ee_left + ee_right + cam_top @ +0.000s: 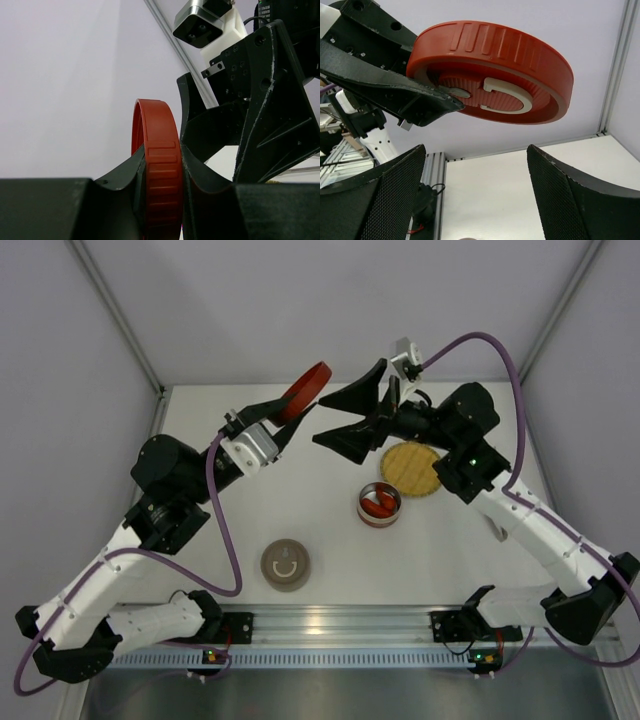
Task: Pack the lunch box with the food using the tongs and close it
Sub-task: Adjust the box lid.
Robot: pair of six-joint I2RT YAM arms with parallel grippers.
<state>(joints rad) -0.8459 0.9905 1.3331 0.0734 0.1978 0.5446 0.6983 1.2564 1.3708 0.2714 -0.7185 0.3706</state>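
Nearest the arm bases, on the white table (pixel 330 540), lies a round grey-brown lid with a white curved mark (pixel 285 565). Beyond it and to the right stands a small round metal tin (pixel 379 504) with the elongated red food pieces (pixel 377 506) inside it. Just past the tin rests a round yellow woven plate (pixel 411 468), close to it. Farther back, above the table, the left gripper (pixel 290 405) pinches a ribbed round red plastic lid (pixel 305 388) by its rim, one finger on each face, holding it tilted on edge. Facing it, the right gripper (pixel 345 415) hangs with its jaws spread wide, near the red lid but not touching it.
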